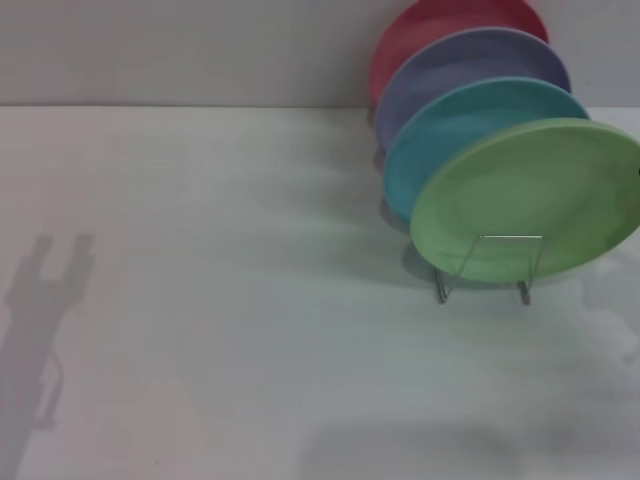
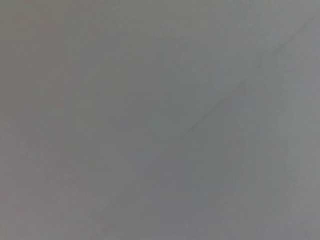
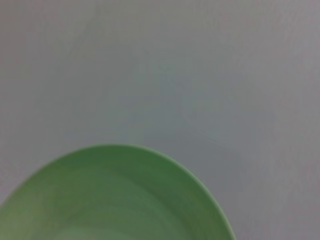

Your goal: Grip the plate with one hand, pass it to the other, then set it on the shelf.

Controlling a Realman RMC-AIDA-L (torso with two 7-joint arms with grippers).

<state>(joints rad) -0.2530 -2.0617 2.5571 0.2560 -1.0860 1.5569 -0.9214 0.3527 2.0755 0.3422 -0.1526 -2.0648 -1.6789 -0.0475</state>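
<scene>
The light green plate stands tilted in the front slot of the silver wire shelf at the right of the head view, and a wire loop crosses its lower face. Its rim also fills the lower part of the right wrist view, close to that camera. A small dark bit at the plate's right rim, at the frame edge, may be my right gripper. My left gripper is out of view; only its forked shadow lies on the table at the left. The left wrist view shows only bare grey surface.
Behind the green plate in the same rack stand a turquoise-blue plate, a lavender plate and a red plate. The white table stretches left and forward of the rack. A wall rises behind it.
</scene>
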